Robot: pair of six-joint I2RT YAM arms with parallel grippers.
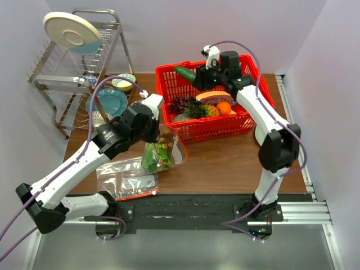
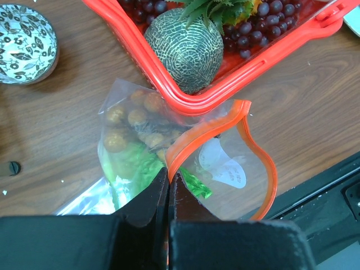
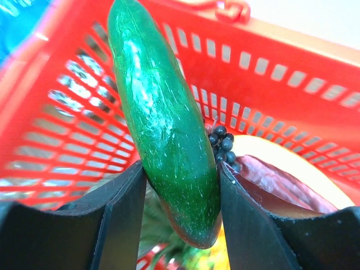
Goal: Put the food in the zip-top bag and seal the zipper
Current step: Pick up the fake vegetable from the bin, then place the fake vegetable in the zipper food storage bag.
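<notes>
The zip-top bag (image 1: 163, 147) lies in front of the red basket and holds brown nuts (image 2: 130, 117) and green leaves (image 2: 135, 166). Its red-orange zipper (image 2: 216, 125) gapes open in a loop. My left gripper (image 2: 168, 179) is shut on the bag's mouth edge; it also shows in the top view (image 1: 151, 128). My right gripper (image 3: 183, 179) is shut on the dark green cucumber (image 3: 163, 112) and holds it above the basket; in the top view the cucumber (image 1: 184, 73) sticks out to the left of this gripper (image 1: 198, 77).
The red basket (image 1: 247, 125) holds grapes (image 2: 247, 25), a netted melon (image 2: 184, 48), a pineapple and an orange (image 1: 224, 107). A second clear bag (image 1: 125, 180) lies at the near left. A dish rack (image 1: 79, 67), a teal plate (image 1: 112, 101) and a patterned bowl (image 2: 25, 42) stand at the left.
</notes>
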